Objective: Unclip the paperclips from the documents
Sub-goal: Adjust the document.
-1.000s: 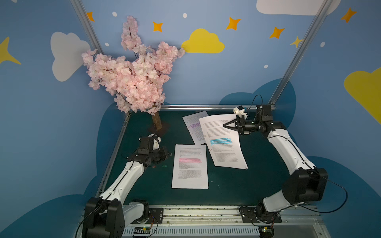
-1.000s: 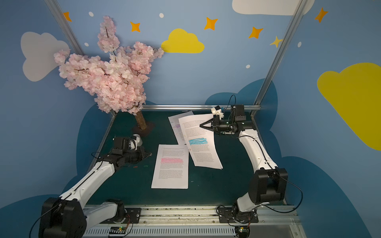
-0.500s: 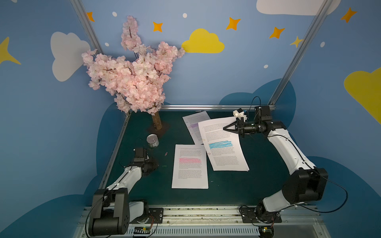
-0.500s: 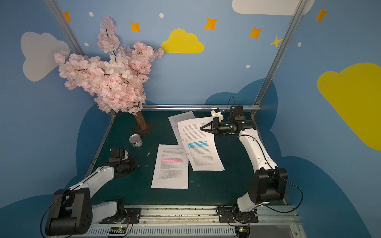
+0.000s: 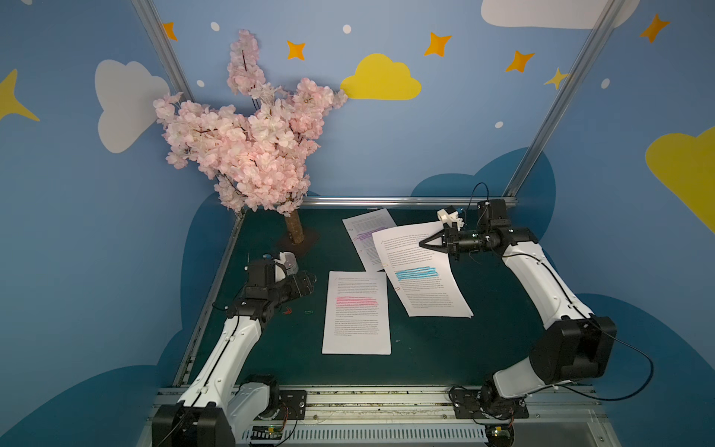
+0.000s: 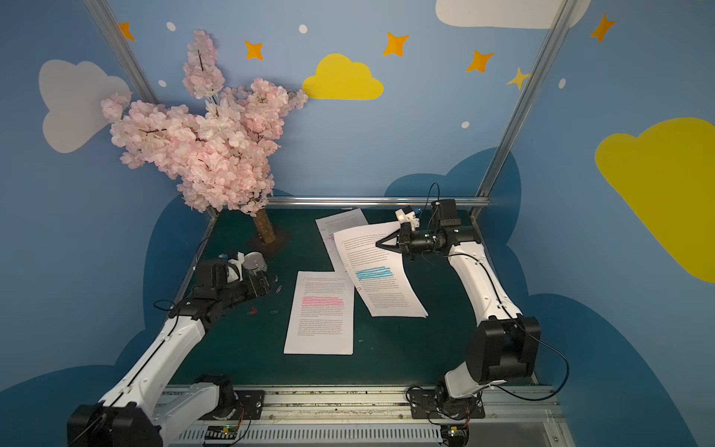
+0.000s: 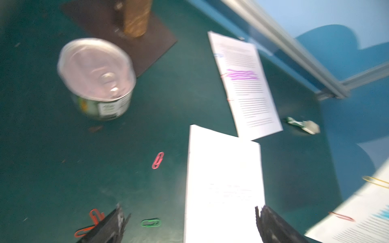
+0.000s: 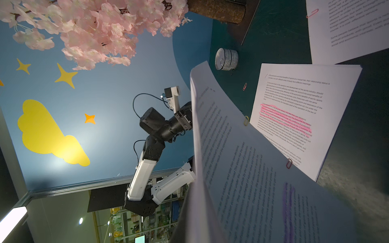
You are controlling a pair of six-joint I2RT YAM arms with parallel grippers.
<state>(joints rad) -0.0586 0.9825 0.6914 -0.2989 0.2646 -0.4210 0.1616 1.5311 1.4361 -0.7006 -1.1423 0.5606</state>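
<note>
Three documents are laid on the table (image 5: 445,367): pink-band page (image 5: 356,309) at centre, blue-band page (image 5: 421,278) at its 1 o'clock, purple-band page (image 5: 367,228) at 12. Step judged in hand: the blue-band page, pinched and raised by the closed right jaws, is to be stripped of a yellow clip (image 8: 245,120) and a red clip (image 8: 289,163) on its 9 o'clock edge. Several loose clips (image 7: 157,161) are strewn at 9 o'clock, beside the open, empty left jaws. Next, a fine pinch on the yellow clip is called for.

White documents (image 5: 356,336) banded pink, blue, purple; paperclips (image 7: 150,223) red, green.
</note>
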